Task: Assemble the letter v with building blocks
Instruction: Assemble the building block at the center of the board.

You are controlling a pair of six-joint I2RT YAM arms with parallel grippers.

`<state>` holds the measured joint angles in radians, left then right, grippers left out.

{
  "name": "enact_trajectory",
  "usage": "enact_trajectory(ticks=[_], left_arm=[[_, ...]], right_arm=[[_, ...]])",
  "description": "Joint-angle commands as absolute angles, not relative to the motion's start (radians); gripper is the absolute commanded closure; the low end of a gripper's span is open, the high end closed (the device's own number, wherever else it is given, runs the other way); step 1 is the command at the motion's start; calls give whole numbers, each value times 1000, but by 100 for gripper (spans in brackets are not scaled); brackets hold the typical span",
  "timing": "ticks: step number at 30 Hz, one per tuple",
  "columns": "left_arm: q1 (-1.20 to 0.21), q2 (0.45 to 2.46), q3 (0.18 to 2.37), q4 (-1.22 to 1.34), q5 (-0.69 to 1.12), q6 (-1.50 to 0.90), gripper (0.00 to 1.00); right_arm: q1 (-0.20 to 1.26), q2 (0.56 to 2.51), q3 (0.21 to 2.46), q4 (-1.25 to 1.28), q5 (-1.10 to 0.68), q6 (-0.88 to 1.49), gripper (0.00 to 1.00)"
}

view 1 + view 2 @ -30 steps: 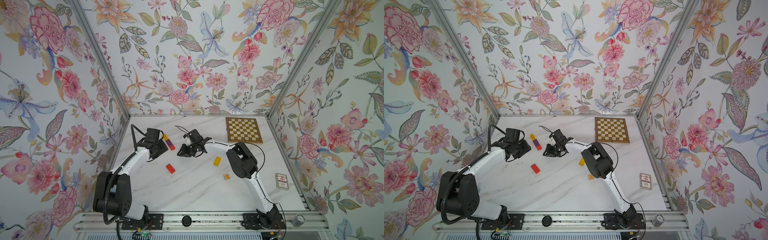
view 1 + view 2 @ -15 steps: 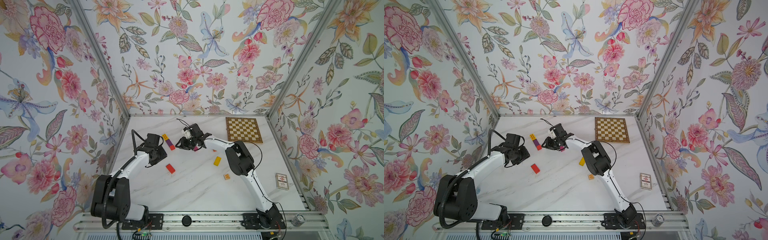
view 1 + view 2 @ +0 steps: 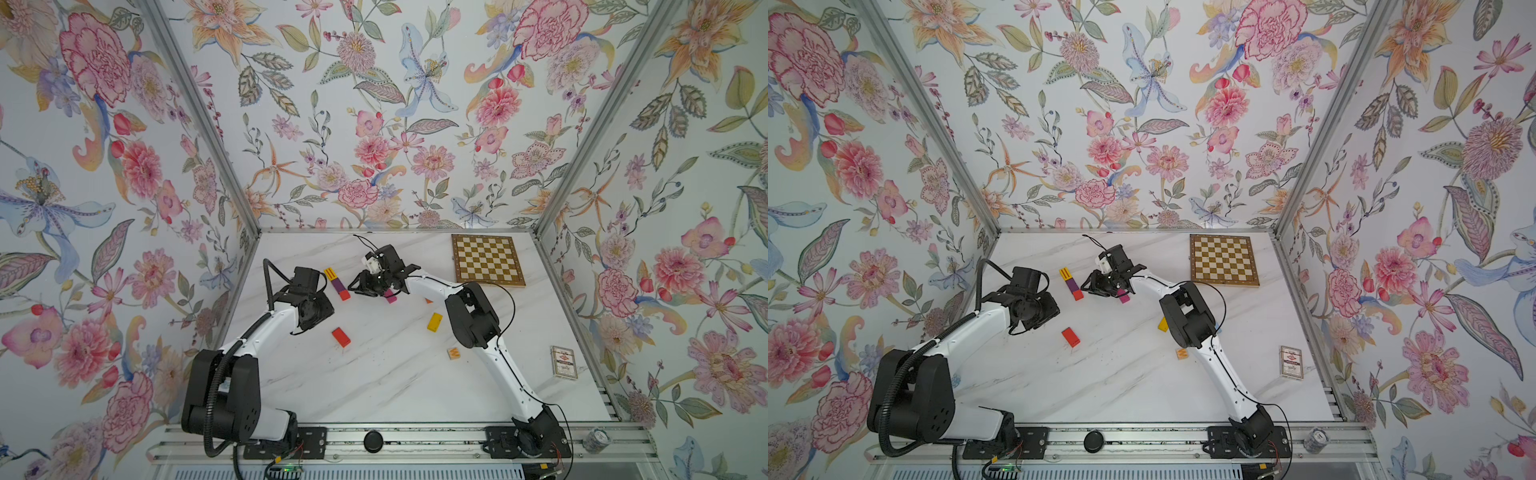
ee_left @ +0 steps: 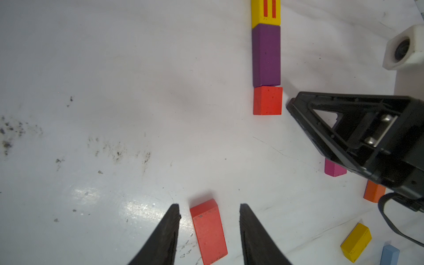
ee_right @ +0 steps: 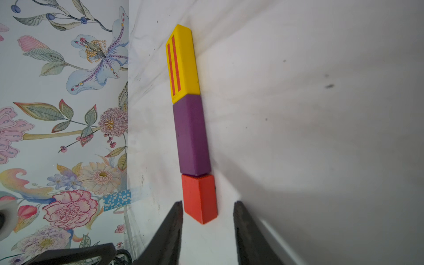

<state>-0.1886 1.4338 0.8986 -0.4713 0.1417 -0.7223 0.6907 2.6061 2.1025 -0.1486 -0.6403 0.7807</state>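
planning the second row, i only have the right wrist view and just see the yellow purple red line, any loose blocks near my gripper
Observer: Yes, a magenta block lies partly hidden behind the right gripper, outside your view.
Operator: ok and what is the left arm doing
Observer: The left gripper is open, and its wrist view shows a loose red block between its fingers, not gripped.
Operator: anything else spare
Observer: A plain yellow block lies alone beside the right arm's elbow.
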Motion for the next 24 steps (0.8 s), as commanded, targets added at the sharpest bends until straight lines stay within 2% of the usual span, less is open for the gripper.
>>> enact_trajectory(ticks=[1, 9, 24], left_arm=[[-194, 1430, 877, -485, 117, -712, 54], [-195, 1433, 871, -484, 115, -714, 54], [-194, 1442, 865, -477, 115, -714, 55]], right_arm=[[699, 2641, 2130, -127, -661, 803, 60], [702, 2669, 2164, -123, -676, 822, 61], [708, 2688, 2183, -123, -684, 835, 69]])
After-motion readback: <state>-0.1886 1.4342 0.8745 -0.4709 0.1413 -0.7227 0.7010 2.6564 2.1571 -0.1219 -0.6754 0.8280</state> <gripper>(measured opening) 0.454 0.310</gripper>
